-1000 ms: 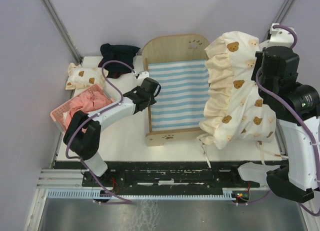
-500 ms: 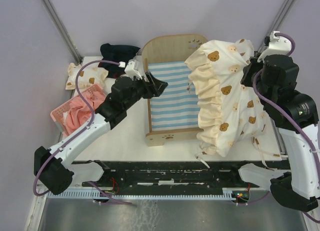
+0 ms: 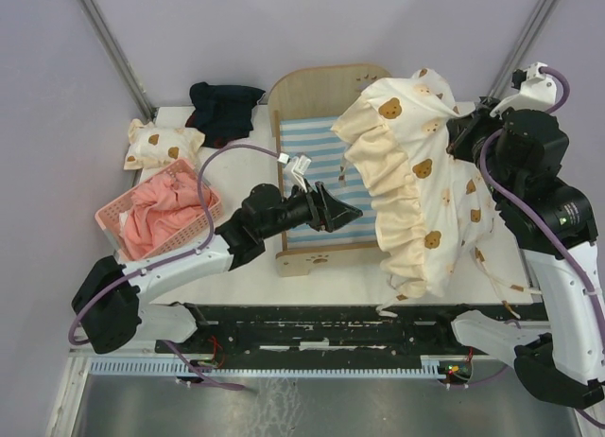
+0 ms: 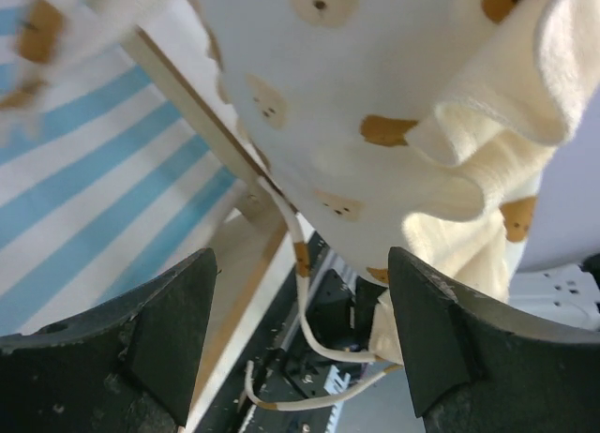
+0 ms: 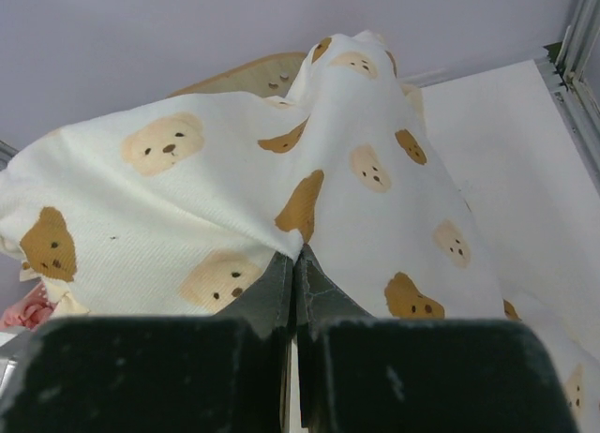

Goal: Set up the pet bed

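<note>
Pet bed (image 3: pixel 307 148) sits upper centre of the top view on the desk (image 3: pixel 331 276). Its right side is hidden by the hanging bear-print quilt (image 3: pixel 416 191), and the left arm covers part of the mattress. Left pincer (image 4: pixel 300 260) gapes wide, empty, over the mattress. Right pincer (image 5: pixel 295 264) pinched tight on the quilt. Pink basket (image 3: pixel 113 215), pillow (image 3: pixel 156 144), dark cloth (image 3: pixel 222 106) at left.

Your overhead view is bright and evenly lit from above. The white tabletop (image 3: pixel 241 267) shows no glare, and the cream bear-print quilt (image 3: pixel 416 182) casts only a faint, soft shadow. In your left wrist view the quilt's edge smears into blur at the upper left, and the left gripper (image 4: pixel 298 264) has dark fingers (image 4: pixel 159 335) that are out of focus. Your right wrist view renders the quilt's weave crisply, but the black body of the right gripper (image 5: pixel 295 278) is blurred along the bottom.
</note>
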Action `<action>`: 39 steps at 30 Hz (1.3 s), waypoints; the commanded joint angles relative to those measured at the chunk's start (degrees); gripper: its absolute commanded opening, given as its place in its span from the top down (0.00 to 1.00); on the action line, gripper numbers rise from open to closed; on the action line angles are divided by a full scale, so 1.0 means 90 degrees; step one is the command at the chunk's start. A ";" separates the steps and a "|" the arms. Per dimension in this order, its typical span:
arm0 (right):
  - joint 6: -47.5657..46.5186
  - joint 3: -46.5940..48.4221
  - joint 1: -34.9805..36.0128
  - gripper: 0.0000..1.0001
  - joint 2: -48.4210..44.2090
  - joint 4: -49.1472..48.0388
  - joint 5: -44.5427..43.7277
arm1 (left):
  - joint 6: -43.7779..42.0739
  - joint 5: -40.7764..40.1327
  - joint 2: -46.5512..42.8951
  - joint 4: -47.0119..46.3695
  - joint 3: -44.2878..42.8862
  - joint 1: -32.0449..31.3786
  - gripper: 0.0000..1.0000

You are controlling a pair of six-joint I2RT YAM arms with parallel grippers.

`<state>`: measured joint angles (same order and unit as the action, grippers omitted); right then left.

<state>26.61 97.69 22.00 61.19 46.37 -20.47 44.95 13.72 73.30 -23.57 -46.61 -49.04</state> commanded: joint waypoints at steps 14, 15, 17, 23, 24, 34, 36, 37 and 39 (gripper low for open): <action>0.0779 -0.0348 -0.0013 0.98 -0.0134 -0.1222 -0.0002 | 0.0496 -0.0106 0.0751 -0.1782 -0.0238 -0.1010 0.19; 0.0806 -0.0368 -0.0020 0.98 -0.0128 -0.1247 -0.0017 | 0.0481 -0.0152 0.0794 -0.1830 -0.0279 -0.1058 0.19; 0.0871 -0.0425 -0.0019 0.98 -0.0137 -0.1308 -0.0021 | 0.0486 -0.0191 0.0893 -0.1893 -0.0370 -0.1130 0.19; 0.0912 -0.0509 -0.0019 0.98 -0.0079 -0.1378 -0.0010 | 0.0684 -0.0291 0.0950 -0.2247 -0.0358 -0.1156 0.54; 0.0862 -0.0540 -0.0013 0.98 -0.0071 -0.1408 -0.0006 | 0.0632 -0.0432 0.0872 -0.2053 -0.0367 -0.1157 0.68; 0.0111 -0.1299 -0.0013 0.98 -0.0026 -0.2766 0.0413 | -0.1061 -0.2828 -0.0897 0.0393 -0.0419 -0.0944 0.97; 0.0401 -0.1550 -0.0020 0.98 0.0060 -0.3252 0.1016 | -0.1247 -0.3151 -0.1106 0.1052 -0.0571 -0.0786 0.97; 0.0549 -0.1666 -0.0022 0.98 0.0104 -0.3474 0.1139 | -0.1282 -0.3296 -0.1194 0.1326 -0.0603 -0.0681 0.97; 0.0818 -0.1873 -0.0018 0.98 0.0279 -0.3896 0.1227 | -0.1288 -0.3323 -0.1405 0.1666 -0.0571 -0.0417 0.97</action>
<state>29.93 83.02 22.00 61.93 26.30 -15.22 38.96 -9.37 63.46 -18.13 -49.91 -56.18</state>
